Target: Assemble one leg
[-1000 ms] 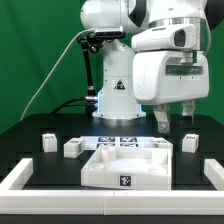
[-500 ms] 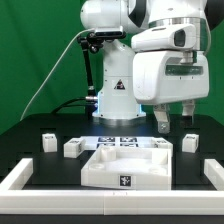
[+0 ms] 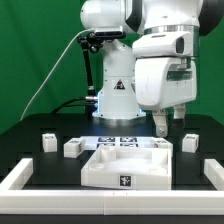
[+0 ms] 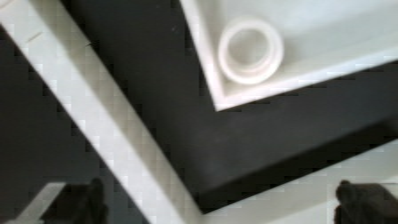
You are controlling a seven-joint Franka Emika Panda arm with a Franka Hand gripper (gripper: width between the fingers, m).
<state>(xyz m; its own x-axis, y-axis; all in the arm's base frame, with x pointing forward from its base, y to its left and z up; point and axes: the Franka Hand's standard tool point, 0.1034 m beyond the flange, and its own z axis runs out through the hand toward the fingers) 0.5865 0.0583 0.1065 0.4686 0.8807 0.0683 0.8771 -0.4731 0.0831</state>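
On the black table point(image 3: 22, 150) the gripper point(image 3: 173, 125) hangs empty, fingers apart, near the tray's point(image 3: 120, 172) right front corner, seemingly to grasp it.

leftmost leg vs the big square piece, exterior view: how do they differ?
Size: the leftmost leg is a small chunky block; the square piece is far wider and low. Place: the leg sits toward the exterior view's left; the square piece lies centre front. Both are white and rest on the table; neither is held.
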